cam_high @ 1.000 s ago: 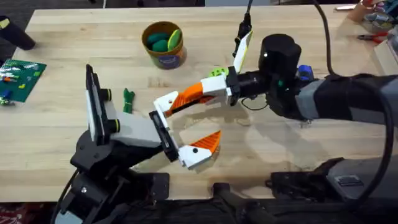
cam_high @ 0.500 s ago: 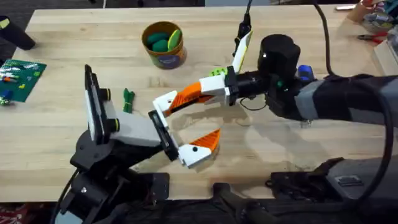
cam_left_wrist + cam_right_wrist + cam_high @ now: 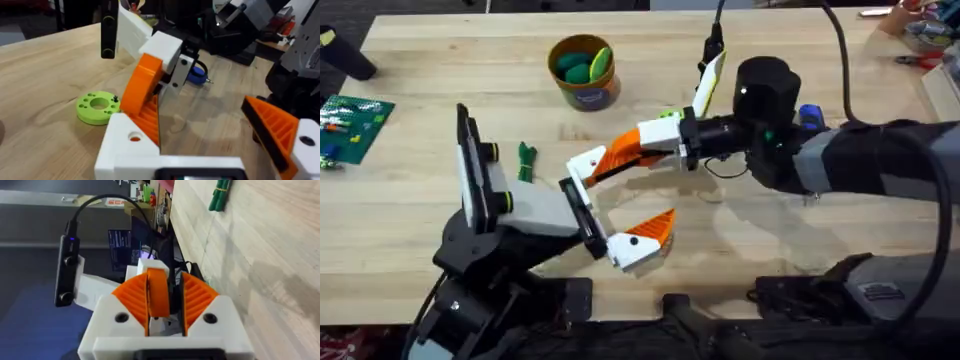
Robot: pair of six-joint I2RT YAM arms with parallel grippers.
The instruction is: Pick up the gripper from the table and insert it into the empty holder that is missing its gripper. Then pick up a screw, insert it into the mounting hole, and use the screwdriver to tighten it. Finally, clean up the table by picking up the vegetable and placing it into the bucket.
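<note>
Fingers (image 3: 131, 300) of the right gripper (image 3: 159, 299) are squeezed shut on the gripper piece (image 3: 158, 287), an orange and white part. I think the hold is this tight so the piece cannot wobble while it goes into the empty holder on the left arm. The piece looks like it is sitting at the holder now, but I cannot tell if it is pushed all the way in.

The left gripper (image 3: 620, 195) is spread wide open and holds nothing. It seems to wait flat and quiet so the other arm can do the fitting.

All of this is on the arms' side of the bucket (image 3: 588, 97), not far from it. A green disc (image 3: 98, 106) lies between the bucket and the right arm, just beside the squeezed fingers. The screwdriver (image 3: 808, 117) lies far to the right of the bucket, behind the right arm and well apart from both grippers. A green vegetable (image 3: 526, 160) lies on the table on the arms' side of the bucket, near the left arm, not yet cleaned up.
</note>
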